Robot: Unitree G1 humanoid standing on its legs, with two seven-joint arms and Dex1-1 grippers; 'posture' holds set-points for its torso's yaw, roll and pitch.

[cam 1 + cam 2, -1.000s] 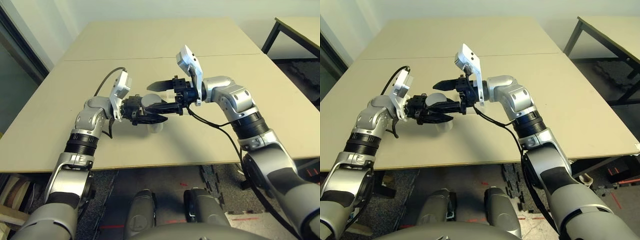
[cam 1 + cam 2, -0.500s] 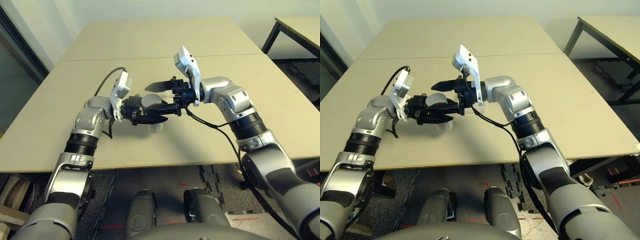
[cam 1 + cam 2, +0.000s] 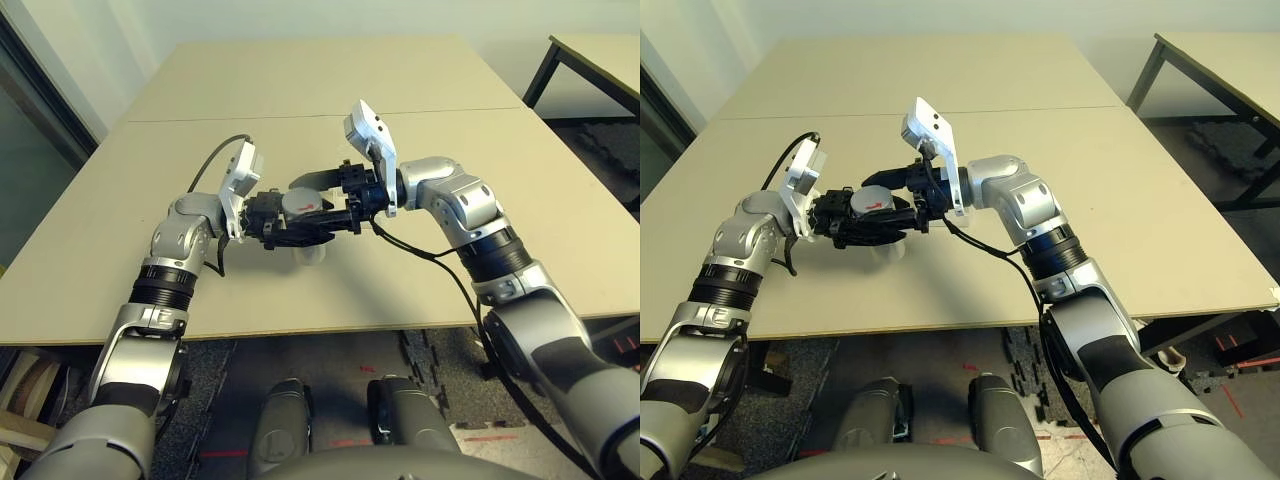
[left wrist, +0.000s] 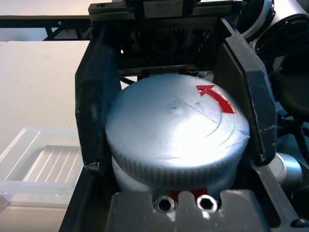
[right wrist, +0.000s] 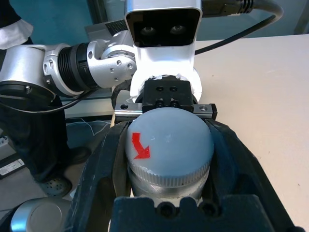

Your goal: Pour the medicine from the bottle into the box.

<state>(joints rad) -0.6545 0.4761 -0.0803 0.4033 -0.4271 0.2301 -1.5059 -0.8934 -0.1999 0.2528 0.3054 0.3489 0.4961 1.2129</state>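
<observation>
R tool (image 3: 318,193) clamps bottle (image 3: 300,204) cap.

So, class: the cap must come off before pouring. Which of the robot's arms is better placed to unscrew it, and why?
The right. The right gripper has its fingers shut around the grey cap, which is still on, while the left gripper clamps the bottle body, steadying it above the table.

I look over a pale beige counter (image 3: 420,290) made of two boards, with a thin seam (image 3: 300,117) across it. To the right stands a second table (image 3: 600,55) with black legs. The floor (image 3: 440,370) below is dark grey, with red marks. A light wall (image 3: 300,18) is behind, and a dark frame (image 3: 40,85) on the left.
</observation>
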